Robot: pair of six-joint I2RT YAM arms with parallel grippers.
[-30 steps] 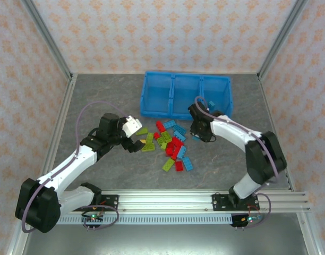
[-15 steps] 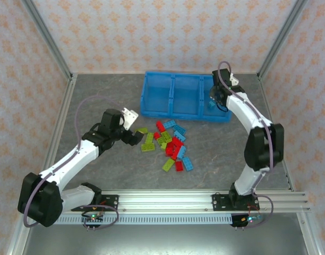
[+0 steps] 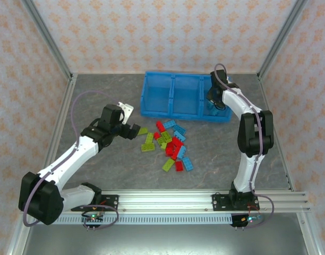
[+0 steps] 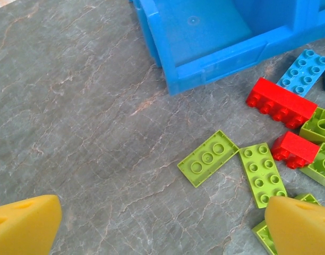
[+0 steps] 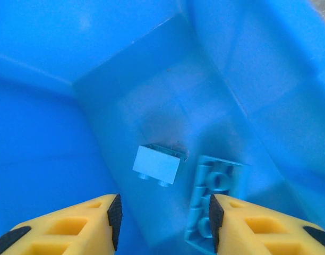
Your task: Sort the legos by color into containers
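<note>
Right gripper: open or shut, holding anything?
Open, empty. The right gripper has its fingers apart over the bin compartment; two light blue bricks are loose inside, below it.

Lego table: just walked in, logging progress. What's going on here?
Two robot arms are sorting small plastic lego bricks into a bright blue three-compartment bin. The right end effector hangs open in the right compartment, over two light blue bricks lying there. The left end effector is open and empty beside two flat yellow-green bricks. A mixed pile of red, yellow-green and blue bricks lies unsorted on the grey table.
</note>
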